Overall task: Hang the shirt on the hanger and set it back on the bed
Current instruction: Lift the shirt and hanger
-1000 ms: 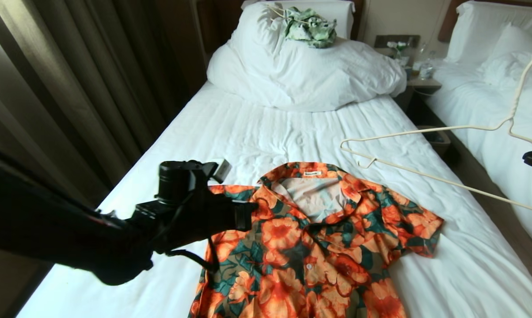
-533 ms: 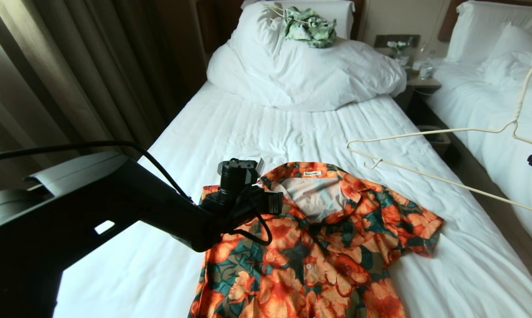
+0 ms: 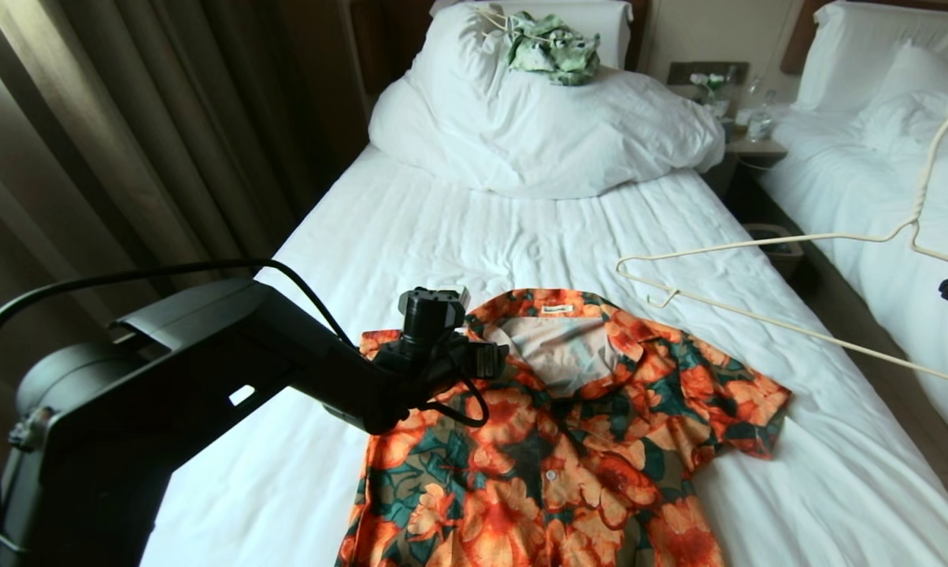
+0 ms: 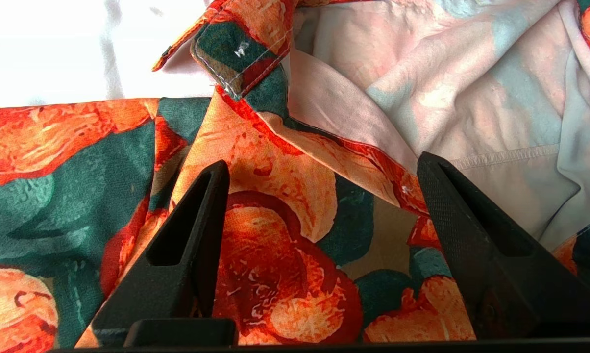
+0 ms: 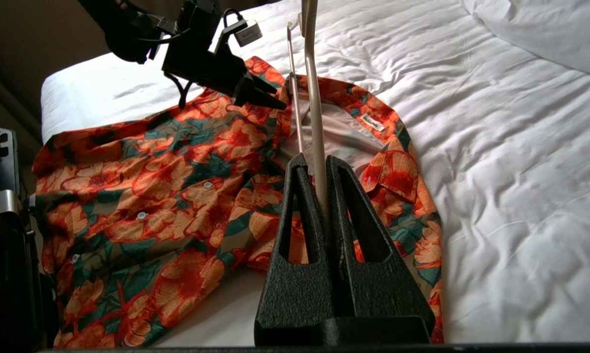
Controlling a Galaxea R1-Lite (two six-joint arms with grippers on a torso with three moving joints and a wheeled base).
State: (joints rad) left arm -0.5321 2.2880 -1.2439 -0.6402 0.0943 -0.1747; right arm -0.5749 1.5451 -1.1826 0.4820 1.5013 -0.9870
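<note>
Head view: floral shirt (image 3: 568, 425) lies flat on the bed (image 3: 458, 236); left gripper (image 3: 496, 361) hovers at its collar. Left wrist view: jaws spread wide above the collar. Right wrist view: right gripper (image 5: 315, 164) clamps the cream hanger (image 5: 313, 98).

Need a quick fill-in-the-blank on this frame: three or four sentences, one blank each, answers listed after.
1. The right gripper is shut on the cream ____.
2. The left gripper has its jaws ____ over the shirt at its collar.
3. The shirt lies flat on the ____, front side up.
4. A pale green-and-white garment sits on the bunched white ____ at the head of the bed.

Missing words: hanger; open; bed; duvet
</note>
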